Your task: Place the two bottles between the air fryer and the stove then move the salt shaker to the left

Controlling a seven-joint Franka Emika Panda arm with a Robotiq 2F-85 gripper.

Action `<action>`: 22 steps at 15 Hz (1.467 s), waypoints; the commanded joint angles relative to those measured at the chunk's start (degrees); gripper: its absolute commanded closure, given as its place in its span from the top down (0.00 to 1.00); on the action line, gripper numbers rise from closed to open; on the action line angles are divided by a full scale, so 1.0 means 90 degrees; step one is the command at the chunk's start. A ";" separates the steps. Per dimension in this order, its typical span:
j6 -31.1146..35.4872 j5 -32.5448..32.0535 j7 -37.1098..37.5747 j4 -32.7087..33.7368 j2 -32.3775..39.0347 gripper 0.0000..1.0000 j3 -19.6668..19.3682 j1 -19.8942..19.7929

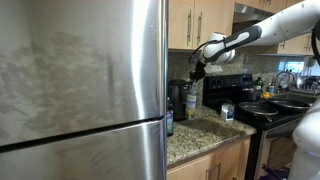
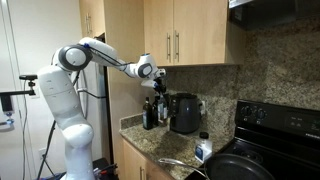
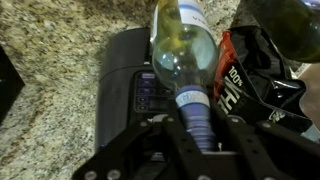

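My gripper (image 3: 196, 122) is shut on the blue-capped neck of a greenish glass bottle (image 3: 180, 50) with a pale label. The bottle hangs upright beside the black air fryer (image 3: 125, 95). In both exterior views the gripper (image 1: 196, 72) (image 2: 159, 78) holds this bottle (image 1: 193, 100) (image 2: 160, 106) from above, close to the air fryer (image 1: 177, 98) (image 2: 185, 112). A second dark bottle (image 2: 148, 113) (image 3: 290, 25) stands right next to it. The pale salt shaker (image 1: 228, 111) (image 2: 203, 150) stands on the granite counter near the black stove (image 1: 262, 108) (image 2: 275, 125).
A big steel refrigerator (image 1: 80, 90) fills the near side of an exterior view. Wooden cabinets (image 2: 185, 35) hang above the counter (image 2: 150, 145). A red and black bag (image 3: 250, 75) lies by the bottles. A pan (image 2: 240, 168) sits on the stove.
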 commanded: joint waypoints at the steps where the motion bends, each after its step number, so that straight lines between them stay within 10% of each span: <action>1: -0.1256 0.0258 -0.0566 0.0386 -0.0708 0.06 -0.0349 -0.0198; 5: -0.1822 -0.0185 -0.0414 0.0814 -0.0953 0.06 -0.0580 -0.0592; 12: -0.0198 -0.0727 0.0090 0.0744 -0.0080 0.06 -0.0751 -0.1116; 13: -0.0664 -0.0781 -0.0078 0.0613 -0.0352 0.23 -0.0730 -0.1102; 15: -0.0347 -0.0769 0.0043 0.0620 -0.0026 0.23 -0.0745 -0.1121; 16: -0.0293 -0.0768 0.0079 0.0620 0.0047 0.06 -0.0739 -0.1121; 22: 0.0898 -0.0931 0.0817 0.0773 0.1410 0.06 -0.0858 -0.1334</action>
